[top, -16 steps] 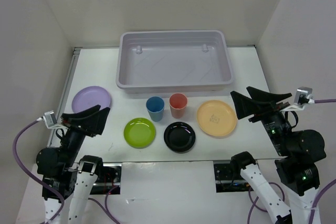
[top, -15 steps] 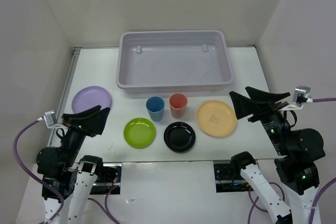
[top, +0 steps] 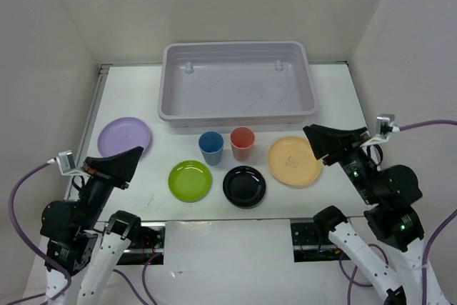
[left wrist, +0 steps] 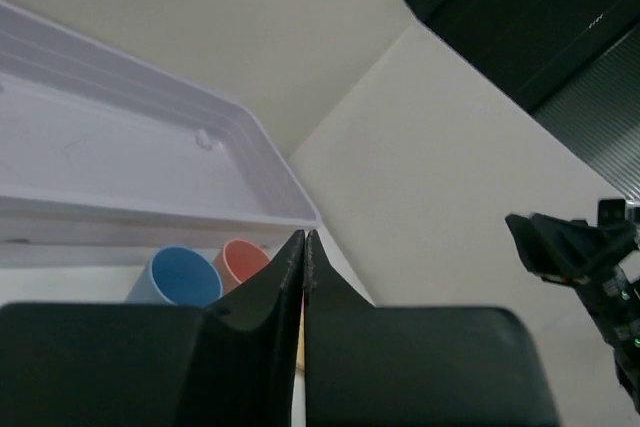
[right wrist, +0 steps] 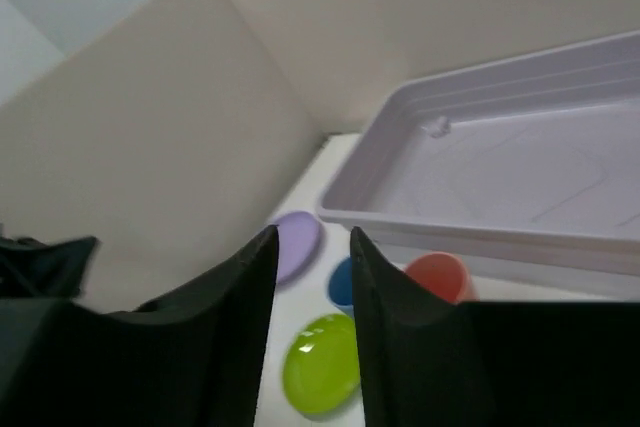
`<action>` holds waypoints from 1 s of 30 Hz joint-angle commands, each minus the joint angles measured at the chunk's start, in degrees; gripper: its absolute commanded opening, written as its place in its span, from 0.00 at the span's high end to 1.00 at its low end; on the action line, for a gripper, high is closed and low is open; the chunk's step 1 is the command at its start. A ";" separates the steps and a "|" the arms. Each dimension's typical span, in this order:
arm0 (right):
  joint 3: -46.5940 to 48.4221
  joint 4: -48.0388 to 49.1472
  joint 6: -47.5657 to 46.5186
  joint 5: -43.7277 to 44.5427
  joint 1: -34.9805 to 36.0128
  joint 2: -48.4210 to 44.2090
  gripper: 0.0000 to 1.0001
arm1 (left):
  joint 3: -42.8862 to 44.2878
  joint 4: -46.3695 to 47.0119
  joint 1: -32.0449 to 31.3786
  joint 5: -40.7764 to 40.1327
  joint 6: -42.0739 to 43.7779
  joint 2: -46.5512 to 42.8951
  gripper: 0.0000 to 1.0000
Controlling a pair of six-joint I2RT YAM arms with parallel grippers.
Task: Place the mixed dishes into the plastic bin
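The empty plastic bin (top: pixel 235 46) lies at the back of the table. In front of it stand a blue cup (top: pixel 211 147) and a salmon-red cup (top: pixel 243 142). Nearer lie a lime green plate (top: pixel 190 180), a black plate (top: pixel 244 186), a pale orange-yellow plate (top: pixel 294 161) and, far left, a lavender plate (top: pixel 124 136). My left gripper (top: pixel 137 153) hovers near the lavender plate, jaws pressed together and empty (left wrist: pixel 304 235). My right gripper (top: pixel 308 133) hangs over the orange-yellow plate's right edge, a narrow gap between its fingers and nothing in it (right wrist: pixel 313 234).
White walls close in the table on the left, back and right. The table's near edge (top: pixel 228 219) runs just behind both arm bases. Purple cables loop beside each arm.
The left gripper has closed from wide open. The right gripper has narrowed and swung left toward the orange-yellow plate. No dish has moved.
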 commanded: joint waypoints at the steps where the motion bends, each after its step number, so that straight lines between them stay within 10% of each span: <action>1: 0.84 0.24 0.52 1.74 1.14 4.37 0.64 | 2.88 -1.21 -0.27 4.06 5.51 6.33 1.00; 2: 0.84 -0.37 0.52 4.01 1.14 4.37 0.93 | 5.16 -3.30 -0.27 4.07 7.61 8.28 1.00; 4: 0.31 -1.51 -0.09 6.48 1.14 3.50 0.98 | 8.24 -5.86 -0.27 2.41 9.21 12.84 1.00; 6: 0.48 -2.74 0.95 11.31 1.14 2.97 0.61 | 12.53 -7.44 -0.27 2.92 12.90 15.40 0.96; 8: 3.11 -10.01 4.11 20.14 1.14 6.11 0.17 | 16.50 -12.07 -0.27 2.93 15.18 21.37 0.59; 10: 6.45 -18.17 8.14 25.18 1.14 11.83 0.03 | 22.46 -18.31 -0.27 0.48 15.98 28.84 0.33; 15: 8.84 -27.53 10.99 33.12 -0.61 23.69 0.00 | 26.27 -23.45 -0.27 -5.24 15.98 36.95 0.20; 25: 3.21 -20.07 4.67 14.95 -21.69 30.04 0.00 | 29.09 -20.64 -0.27 -2.61 18.00 45.38 0.16; 28: 4.52 -20.06 0.18 7.84 -24.61 31.87 0.33 | 26.90 -19.41 -0.27 -3.13 18.00 43.64 0.15; 30: 5.06 -20.67 -1.06 4.75 -24.61 33.72 0.84 | 26.36 -20.80 -0.27 -4.36 18.00 42.49 0.49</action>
